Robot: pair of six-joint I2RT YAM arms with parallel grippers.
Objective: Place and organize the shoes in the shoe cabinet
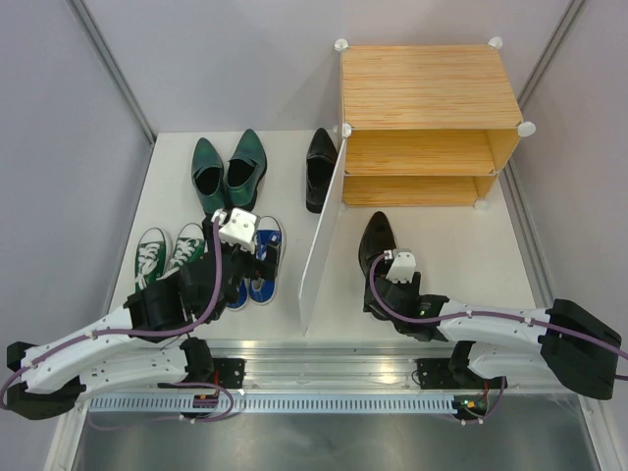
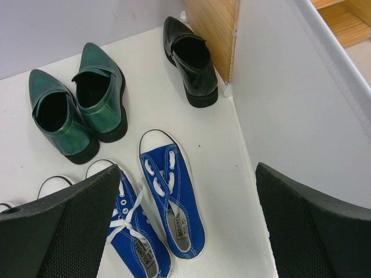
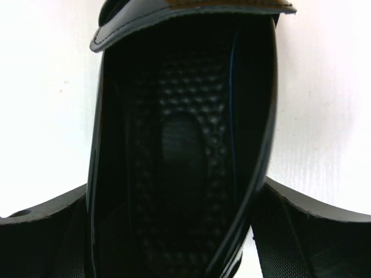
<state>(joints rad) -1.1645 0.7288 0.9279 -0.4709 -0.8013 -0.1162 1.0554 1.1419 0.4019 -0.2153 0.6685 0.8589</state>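
Observation:
One black dress shoe lies in front of the shoe cabinet. My right gripper is open and straddles its heel. In the right wrist view the shoe fills the space between the fingers, with a thin gap on the right. The other black shoe lies left of the cabinet. My left gripper hangs open and empty above the blue sneakers. The dark green shoes stand at the far left. The green white-toed sneakers lie near left.
The cabinet's translucent white door stands swung open toward me, between the two arms and splitting the table. Grey walls close in the left, back and right. Both wooden shelves show nothing on them.

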